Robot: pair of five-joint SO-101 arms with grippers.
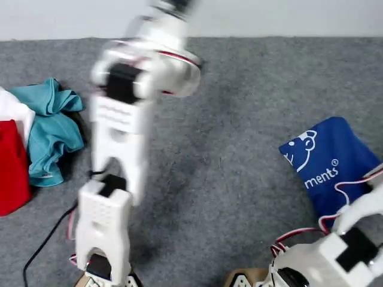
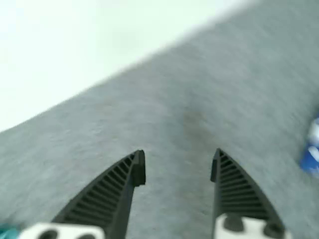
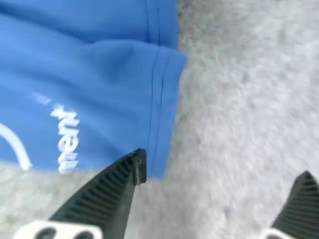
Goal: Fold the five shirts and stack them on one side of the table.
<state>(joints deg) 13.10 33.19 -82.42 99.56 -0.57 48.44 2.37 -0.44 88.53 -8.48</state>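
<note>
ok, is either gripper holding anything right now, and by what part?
Nothing held: left gripper open over the table; right gripper open at the hem of the blue shirt, not clamped.

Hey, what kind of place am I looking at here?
Probably a robotics workbench or test setup: two small white robot arms sit at a table covered in grey felt-like fabric, with a blue shirt, a crumpled teal shirt and a red shirt laid out.

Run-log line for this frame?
left gripper open, empty; right gripper open at blue shirt edge; teal shirt, red shirt, white shirt heaped
</note>
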